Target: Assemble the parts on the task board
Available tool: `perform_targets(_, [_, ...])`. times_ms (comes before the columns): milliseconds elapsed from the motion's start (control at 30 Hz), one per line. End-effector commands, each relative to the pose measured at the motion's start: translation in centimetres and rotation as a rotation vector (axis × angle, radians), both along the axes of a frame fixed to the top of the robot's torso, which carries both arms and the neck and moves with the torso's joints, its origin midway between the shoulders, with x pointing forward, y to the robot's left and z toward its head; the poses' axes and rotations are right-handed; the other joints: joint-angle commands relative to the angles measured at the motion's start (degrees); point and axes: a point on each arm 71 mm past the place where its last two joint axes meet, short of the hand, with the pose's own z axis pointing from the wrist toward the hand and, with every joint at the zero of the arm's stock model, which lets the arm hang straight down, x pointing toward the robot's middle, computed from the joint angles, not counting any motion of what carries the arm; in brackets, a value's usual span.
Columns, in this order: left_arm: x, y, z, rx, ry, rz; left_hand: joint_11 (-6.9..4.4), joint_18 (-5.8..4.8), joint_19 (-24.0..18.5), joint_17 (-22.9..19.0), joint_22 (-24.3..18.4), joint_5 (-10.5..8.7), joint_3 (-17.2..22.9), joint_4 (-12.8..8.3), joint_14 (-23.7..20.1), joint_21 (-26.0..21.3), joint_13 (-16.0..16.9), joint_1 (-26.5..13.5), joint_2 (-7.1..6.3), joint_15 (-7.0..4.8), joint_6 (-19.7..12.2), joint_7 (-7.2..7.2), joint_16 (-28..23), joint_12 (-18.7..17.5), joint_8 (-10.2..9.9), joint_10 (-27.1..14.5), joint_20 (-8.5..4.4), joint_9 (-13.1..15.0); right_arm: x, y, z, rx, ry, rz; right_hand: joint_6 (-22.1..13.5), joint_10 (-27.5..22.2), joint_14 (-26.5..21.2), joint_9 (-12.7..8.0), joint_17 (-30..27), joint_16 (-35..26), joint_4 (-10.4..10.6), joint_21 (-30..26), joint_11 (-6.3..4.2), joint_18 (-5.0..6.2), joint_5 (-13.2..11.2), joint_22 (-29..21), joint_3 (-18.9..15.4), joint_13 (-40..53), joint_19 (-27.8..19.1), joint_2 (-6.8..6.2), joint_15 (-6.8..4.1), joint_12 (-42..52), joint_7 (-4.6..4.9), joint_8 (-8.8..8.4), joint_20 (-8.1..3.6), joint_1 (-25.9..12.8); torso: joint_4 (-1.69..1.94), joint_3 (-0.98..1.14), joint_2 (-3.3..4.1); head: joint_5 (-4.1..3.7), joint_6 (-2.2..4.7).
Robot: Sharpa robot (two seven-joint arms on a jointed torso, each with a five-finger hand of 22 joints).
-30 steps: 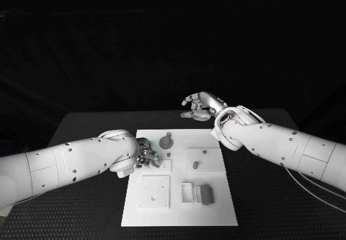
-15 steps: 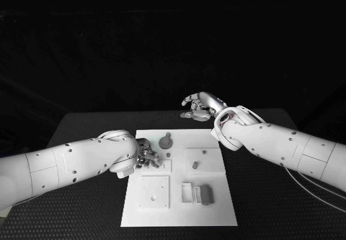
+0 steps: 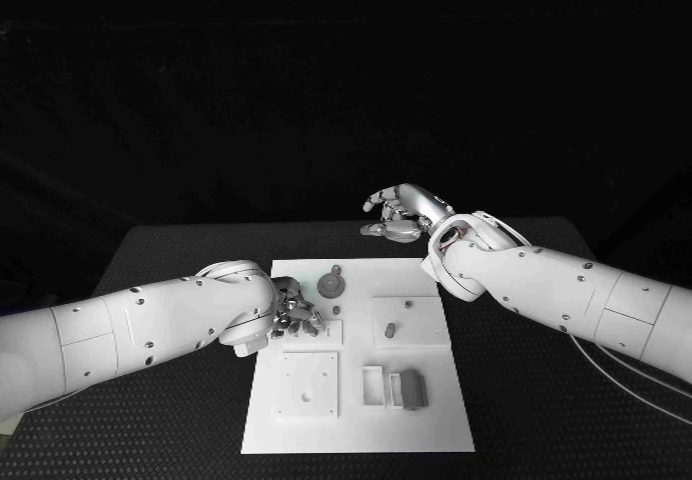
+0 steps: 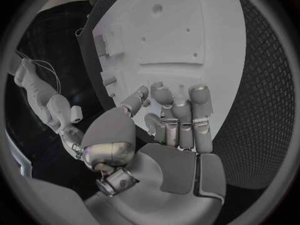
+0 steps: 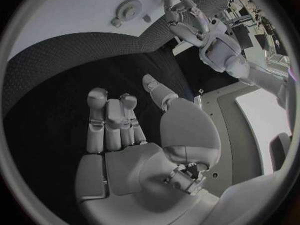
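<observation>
The white task board lies in the middle of the table. A round grey part and a small part sit at its far end. A peg stands on a square block, and slotted pieces lie nearer me. My left hand hovers over the board's left edge by a small square plate. Its fingers are bent down over the board, with nothing visible in them. My right hand is raised beyond the board's far edge, fingers apart and empty.
A flat square plate sits on the board's near left. Black table mat surrounds the board on all sides. In the right wrist view the board's far end with the round part and my left arm appear.
My left hand's fingers have shifted very slightly over the board's left edge. The right hand has stayed where it was.
</observation>
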Motion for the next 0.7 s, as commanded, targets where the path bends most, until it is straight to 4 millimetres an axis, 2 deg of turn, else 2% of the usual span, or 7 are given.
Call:
perform_targets(33, [-0.09,-0.22,-0.10,-0.006,0.003,-0.016,-2.41,2.75,0.0,0.0,1.2,-0.32,-2.0,-0.2,-1.5,0.0,0.0,-1.7,-0.16,-1.57,6.9,-2.72,0.5,0.3,-0.1,-3.2,-0.53,0.2,-0.05,0.11,0.01,-0.009,0.000,0.010,0.2,-0.3,-0.5,0.0,0.1,-0.2,-0.1,-0.4,0.12,4.48,-0.2,0.7,-0.4,-0.1,0.0,0.58,-0.08,0.1,0.49,0.28,-0.48,0.0,0.00,-0.01,0.01,0.00,-0.05])
perform_targets(67, [-0.08,-0.20,-0.10,-0.006,0.004,-0.017,-2.47,2.98,-0.4,0.0,1.2,-0.29,-5.3,-2.5,-1.8,0.1,0.0,-2.8,1.08,-1.62,6.8,-2.80,0.7,0.4,-0.1,-3.4,-0.67,0.4,-0.05,0.10,0.00,-0.010,0.000,0.010,0.2,-0.3,-0.5,0.0,0.1,-0.2,-0.1,-0.4,0.12,4.48,-0.1,0.7,-0.4,-0.1,0.0,0.58,-0.08,0.1,0.49,0.28,-0.48,0.0,0.00,0.00,0.01,0.00,-0.04])
perform_targets(333, [-0.06,-0.07,-0.13,-0.009,0.001,-0.013,-2.55,3.06,-0.6,-0.2,1.1,-0.28,-7.4,-2.8,-1.9,-0.1,0.0,-4.9,0.67,-1.76,6.8,-2.88,0.8,0.4,-0.2,-3.4,-0.56,0.4,-0.03,0.07,0.00,-0.009,0.000,0.010,0.2,-0.3,-0.5,0.0,0.1,-0.2,-0.1,-0.4,0.12,4.48,-0.2,0.7,-0.4,-0.1,0.0,0.60,-0.08,0.1,0.49,0.27,-0.47,0.1,0.03,-0.01,0.02,-0.04,-0.11])
perform_targets(500, [-0.04,0.06,-0.12,-0.011,-0.003,-0.009,-2.74,3.43,-0.8,-0.4,1.0,-0.28,-11.0,-5.1,-2.1,-0.2,0.0,-7.3,1.64,-1.95,6.9,-3.06,1.0,0.5,-0.3,-3.5,-0.63,0.6,-0.04,0.09,0.01,-0.009,0.000,0.010,0.2,-0.3,-0.5,0.0,0.1,-0.2,0.0,-0.4,0.12,4.48,-0.2,0.7,-0.4,-0.1,0.0,0.60,-0.08,0.1,0.49,0.27,-0.47,0.0,0.02,-0.09,0.02,-0.09,-0.06])
perform_targets(700, [-0.03,0.16,-0.10,-0.015,-0.007,-0.006,-2.85,3.59,-0.8,-0.4,1.0,-0.27,-12.0,-5.3,-2.0,-0.3,0.0,-8.8,1.46,-2.06,7.0,-3.17,1.2,0.6,-0.3,-3.4,-0.65,0.6,-0.05,0.13,0.01,-0.008,0.000,0.011,0.2,-0.3,-0.5,0.0,0.1,-0.2,0.0,-0.4,0.12,4.48,-0.2,0.7,-0.4,-0.1,0.0,0.60,-0.07,0.1,0.50,0.27,-0.46,0.0,0.04,-0.10,0.01,-0.09,-0.07])
